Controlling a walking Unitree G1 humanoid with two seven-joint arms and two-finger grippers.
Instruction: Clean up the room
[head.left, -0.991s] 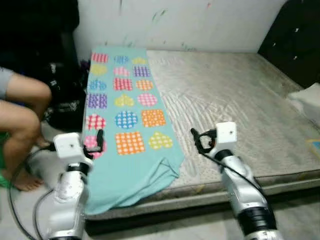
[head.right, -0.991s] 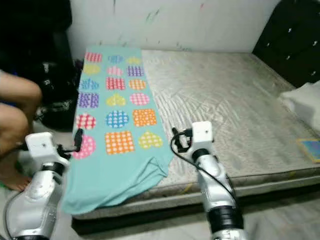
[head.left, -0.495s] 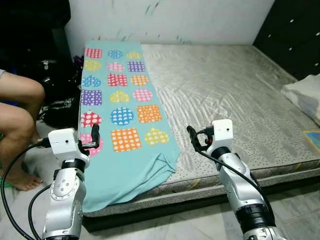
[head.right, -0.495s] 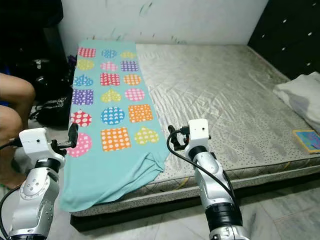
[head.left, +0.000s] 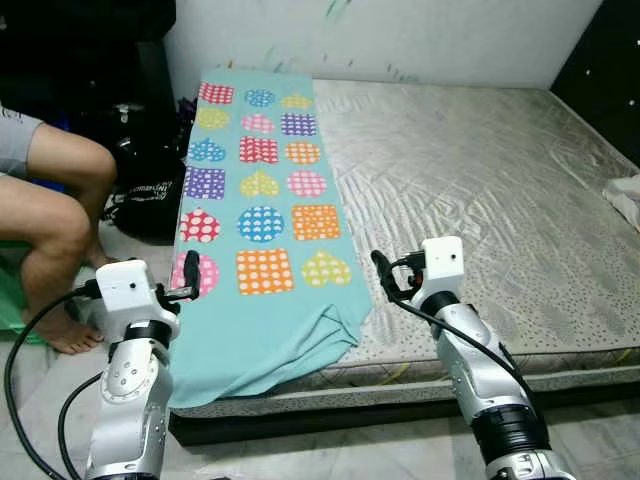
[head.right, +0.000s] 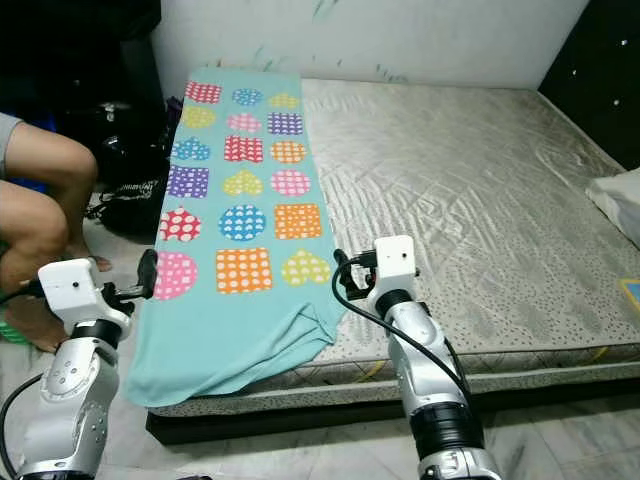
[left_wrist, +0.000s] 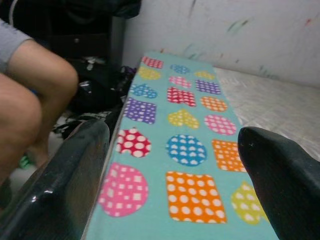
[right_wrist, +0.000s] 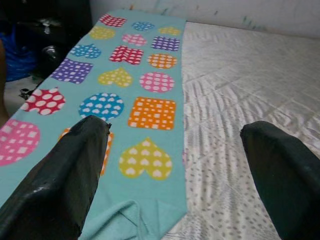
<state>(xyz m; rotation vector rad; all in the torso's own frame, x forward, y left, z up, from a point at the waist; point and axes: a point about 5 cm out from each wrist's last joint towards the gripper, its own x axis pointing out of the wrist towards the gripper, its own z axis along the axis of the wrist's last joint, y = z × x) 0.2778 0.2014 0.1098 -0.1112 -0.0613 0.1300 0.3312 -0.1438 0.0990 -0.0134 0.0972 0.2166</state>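
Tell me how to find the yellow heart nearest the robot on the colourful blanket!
Start at the big grey mattress; a turquoise blanket covers the strip along its left edge. Follow the right column of shapes down to the last one, the yellow heart. It has white dots and sits beside an orange dotted square.

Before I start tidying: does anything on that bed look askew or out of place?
Yes. The teal blanket with coloured patterned shapes lies along the left edge of the bare grey mattress; its near end is crumpled, folded on itself, and droops over the mattress's front edge.

white scuffed wall (head.left: 450, 35), tiled floor (head.left: 330, 455)
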